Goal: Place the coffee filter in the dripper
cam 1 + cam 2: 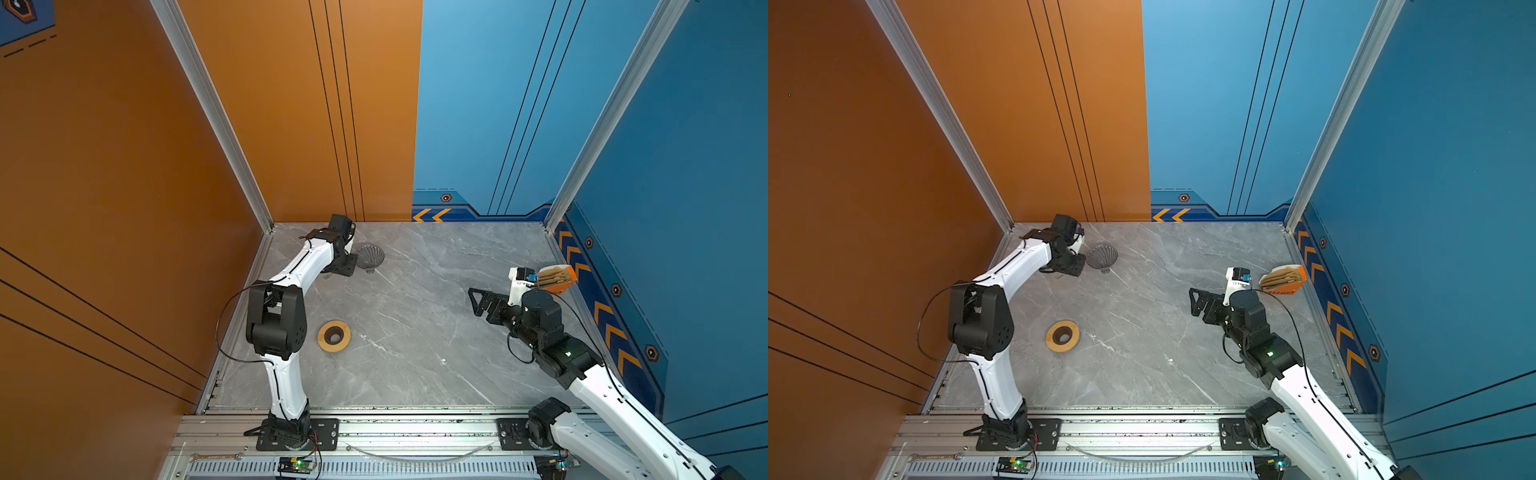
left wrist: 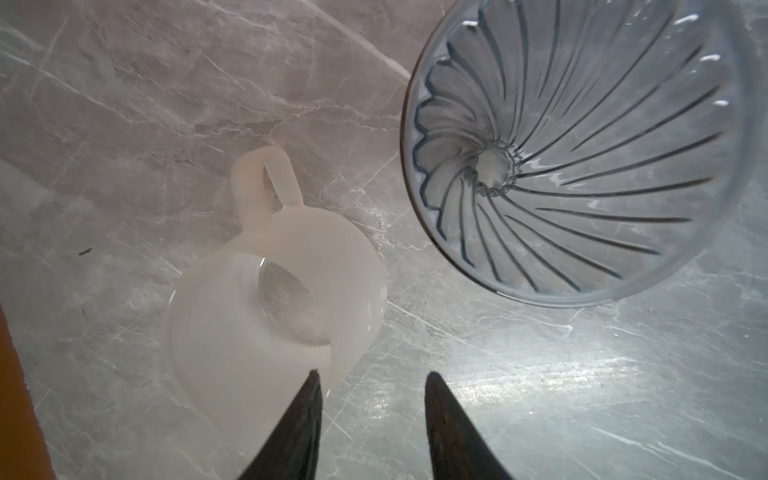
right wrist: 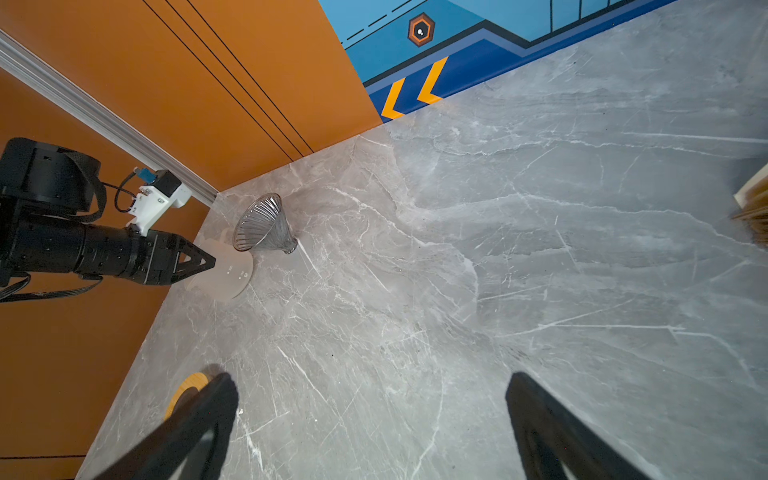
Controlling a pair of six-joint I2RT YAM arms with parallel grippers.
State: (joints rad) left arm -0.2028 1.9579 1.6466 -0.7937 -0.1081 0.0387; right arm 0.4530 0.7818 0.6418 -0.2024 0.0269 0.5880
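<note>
The grey marble desk (image 1: 415,353) carries everything. The left arm (image 1: 291,266) reaches into the far corner with its elbow raised. Its left hand (image 2: 372,374) points straight down, fingers partly apart with bare desk showing between them, clamped on nothing. One fingertip (image 2: 307,415) overlaps the rim of a frosted white jug (image 2: 257,311) below it. The dripper (image 1: 370,257) stands upright just beside that hand, mouth up and stem down.

The right arm (image 1: 552,332) stretches low. Its right hand (image 3: 372,378) is spread wide and empty, pointing across the desk, well apart from the dripper. A wooden ring (image 1: 333,336) lies near the left arm's elbow. A stack of tan filters (image 1: 555,277) sits just behind the right wrist.
</note>
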